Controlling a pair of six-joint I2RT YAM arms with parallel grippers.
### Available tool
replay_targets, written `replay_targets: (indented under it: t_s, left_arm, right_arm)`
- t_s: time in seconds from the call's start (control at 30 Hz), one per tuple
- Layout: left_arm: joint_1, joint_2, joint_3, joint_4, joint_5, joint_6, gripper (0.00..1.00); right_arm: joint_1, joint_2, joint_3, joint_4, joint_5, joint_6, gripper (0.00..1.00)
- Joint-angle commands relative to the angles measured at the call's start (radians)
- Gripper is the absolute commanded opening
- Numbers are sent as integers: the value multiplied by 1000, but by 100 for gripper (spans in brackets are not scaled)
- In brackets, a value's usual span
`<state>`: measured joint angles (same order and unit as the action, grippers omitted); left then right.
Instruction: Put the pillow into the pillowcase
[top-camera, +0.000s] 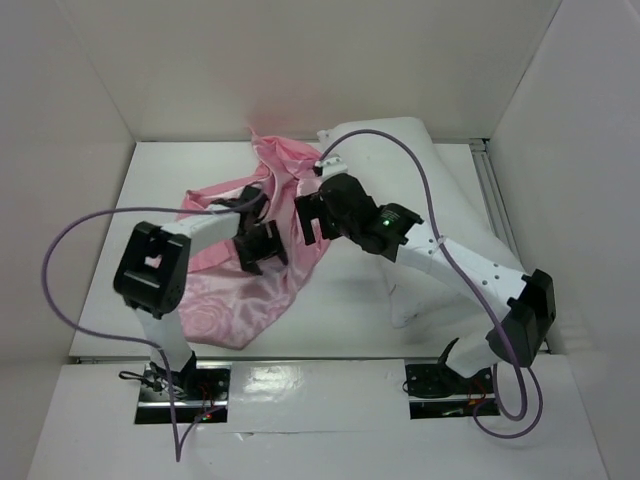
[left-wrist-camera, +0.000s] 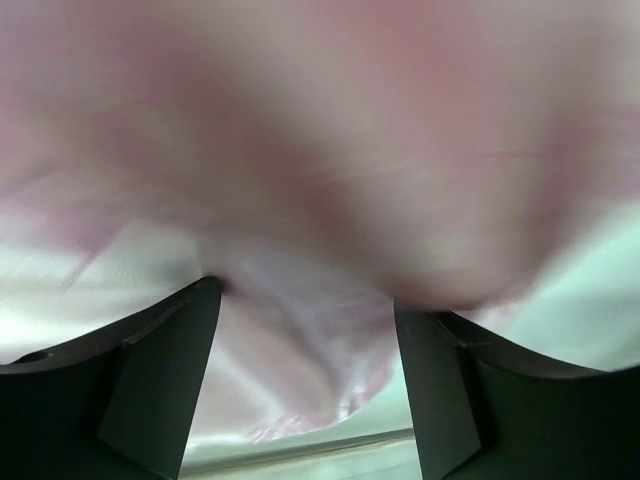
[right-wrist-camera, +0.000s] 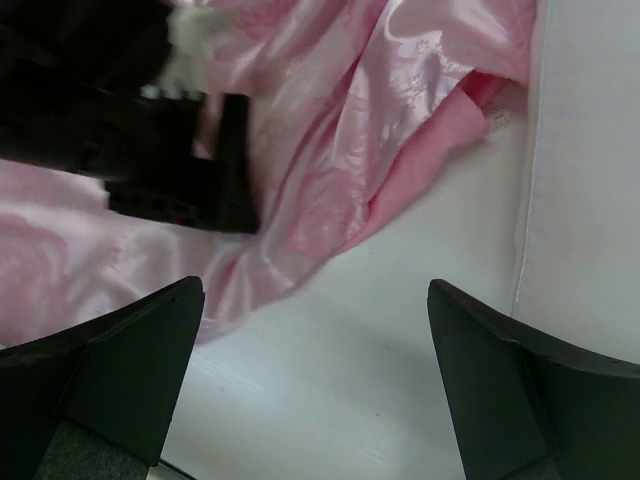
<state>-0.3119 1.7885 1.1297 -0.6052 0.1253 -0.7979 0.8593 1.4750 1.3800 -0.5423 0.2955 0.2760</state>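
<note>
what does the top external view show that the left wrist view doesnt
Only top external: the white pillow lying at the back right, partly under the right arm, and the whole crumpled pillowcase on the table. Only left wrist: a close look at the left fingers standing apart, with blurred pink fabric filling the view above them. Both: the pink pillowcase.

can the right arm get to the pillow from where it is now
Probably yes. The right arm's fingers are open over the pillowcase's right edge, and the pillow lies just beside them with nothing between; the rest of the pillowcase is off to the other side.
</note>
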Motion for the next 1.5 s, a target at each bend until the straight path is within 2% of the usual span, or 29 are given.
replay_targets:
  t_s: [0.0, 0.03, 0.07, 0.1, 0.17, 0.23, 0.3, 0.37, 0.43, 0.5, 0.53, 0.6, 0.63, 0.73, 1.0, 1.27, 1.37, 1.4, 1.47]
  left_arm:
    - [-178, 130, 209, 127, 207, 56, 83]
    - [-202, 162, 290, 99, 229, 95, 83]
    - [-219, 188, 452, 61, 229, 129, 84]
    - [-230, 218, 520, 17, 197, 158, 86]
    - [-230, 207, 616, -92, 146, 232, 88]
    - [-170, 126, 648, -132, 129, 279, 88]
    - [-122, 50, 599, -143, 93, 289, 85]
    - [-58, -68, 544, -192, 12, 302, 82]
    - [-12, -124, 449, -252, -169, 263, 82]
    - [88, -181, 368, -286, -194, 227, 86]
    - [115, -198, 272, -262, -167, 227, 87]
    - [143, -210, 187, -213, -156, 227, 89]
    - [143, -221, 130, -174, -156, 227, 91]
    - [125, -186, 105, -154, -193, 227, 91]
    - [27, -2, 111, -145, -395, 209, 90]
    - [16, 118, 194, -229, -530, 126, 77]
    - [16, 129, 216, -263, -565, 108, 67]
    - [16, 117, 216, -263, -566, 108, 57]
    - [16, 83, 225, -272, -566, 98, 49]
  right_arm:
    - [-20, -59, 34, 28, 94, 20, 100]
    - [-20, -80, 25, 28, 138, 29, 100]
    - [-31, -94, 25, 9, 161, 38, 100]
    - [-31, -110, 16, -1, 180, 48, 100]
    - [-43, -165, -7, -1, 195, 48, 98]
    - [-43, -208, -62, -1, 195, 48, 92]
    - [-43, -263, -110, 21, 148, 29, 88]
    - [-43, -275, -157, 21, 139, 89, 92]
    - [-43, -266, -176, 5, -45, 59, 93]
    - [7, -246, -214, 34, -129, 54, 95]
    - [44, -230, -240, 101, -130, 54, 95]
    - [160, -167, -289, 151, -130, 74, 95]
    - [194, -138, -289, 165, -110, 74, 95]
    - [280, -32, -257, 165, -101, 100, 95]
    - [325, 51, -257, 196, -148, 155, 95]
    - [334, 61, -248, 186, -148, 155, 95]
    - [334, 71, -248, 186, -148, 155, 95]
    - [334, 82, -248, 177, -148, 155, 95]
    - [357, 99, -236, 168, -148, 131, 95]
